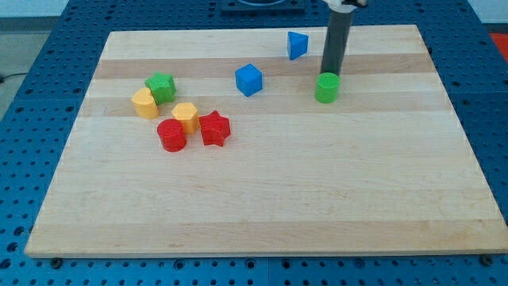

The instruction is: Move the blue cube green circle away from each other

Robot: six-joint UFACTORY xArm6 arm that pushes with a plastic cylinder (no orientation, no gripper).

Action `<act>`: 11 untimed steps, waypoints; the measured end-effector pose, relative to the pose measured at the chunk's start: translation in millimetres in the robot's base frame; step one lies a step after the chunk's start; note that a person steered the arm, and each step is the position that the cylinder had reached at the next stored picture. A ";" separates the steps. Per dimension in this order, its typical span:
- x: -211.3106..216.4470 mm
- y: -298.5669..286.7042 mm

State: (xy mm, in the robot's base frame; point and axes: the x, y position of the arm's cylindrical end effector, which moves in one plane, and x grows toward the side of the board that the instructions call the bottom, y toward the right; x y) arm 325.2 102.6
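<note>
The blue cube [248,79] sits on the wooden board [262,199] near the top middle. The green circle [327,88], a short cylinder, sits to the cube's right, about a hundred pixels away. My tip [328,74] is at the green circle's top edge, just behind it and touching or nearly touching. The dark rod rises from there to the view's top edge.
A second blue block [297,44] lies near the top edge, between cube and circle. At the left is a cluster: a green star [161,86], a yellow block [144,103], a second yellow block [186,117], a red cylinder [171,135] and a red star [213,128].
</note>
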 end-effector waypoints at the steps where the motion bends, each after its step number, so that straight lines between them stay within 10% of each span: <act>1: 0.0 -17.0; 6: 5.3 -131.1; 11: 30.8 -0.5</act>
